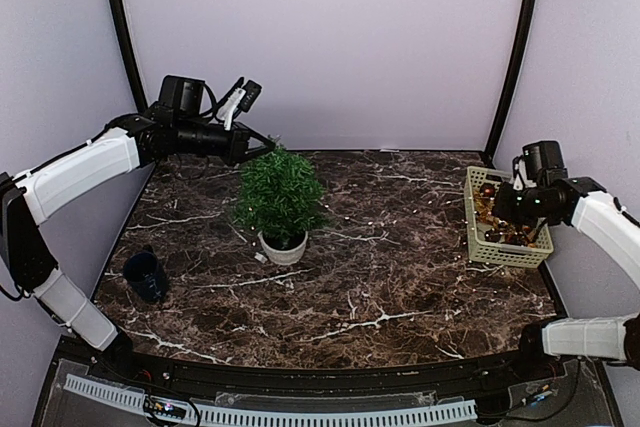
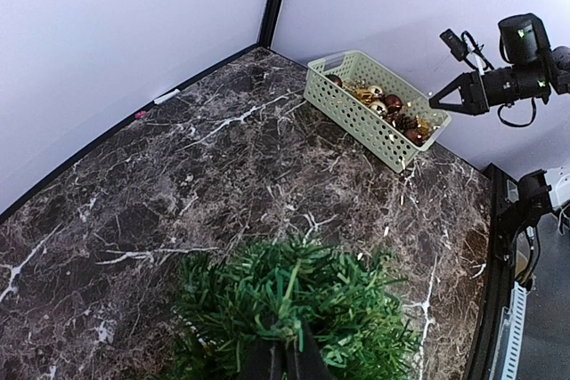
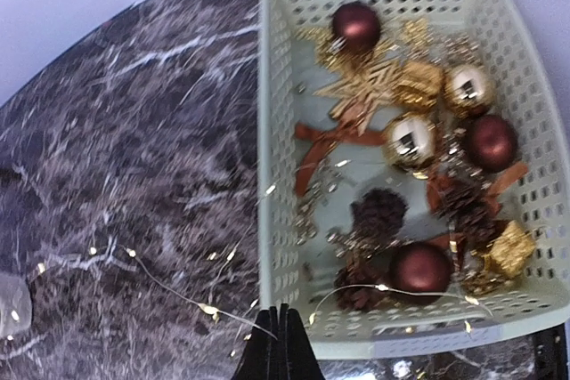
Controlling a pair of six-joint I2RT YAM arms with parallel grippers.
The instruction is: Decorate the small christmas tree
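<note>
- Far left, a dark cup [image 1: 145, 275] sits on the marble table [image 1: 400, 277], well apart from everything else. It looks out of harm's way unless the left arm swings low.
- The left gripper [image 1: 268, 147] hovers at the tip of the small christmas tree [image 1: 280, 197], its jaws almost closed. Against the needles I cannot tell whether it has nipped a twig or holds nothing.
- The tree stands upright in its white pot, left of the table's centre, with no ornaments visible on it. It is top-heavy, so a sideways push or a pull on a caught twig could tip it over.
- A thin string of lights [image 3: 205, 309] trails across the table towards the basket. If it snags on the pot or the branches, tension could drag the tree.
- The right gripper [image 3: 280, 335] hangs over the near end of the basket [image 3: 267, 131], at the table's right edge. Its jaws are closed, and the string of lights runs right up to the tips, seemingly pinched there.
- The string also loops among the baubles [image 3: 356, 24] and pine cones in the basket. Lifting it could spill ornaments or shift the basket.
</note>
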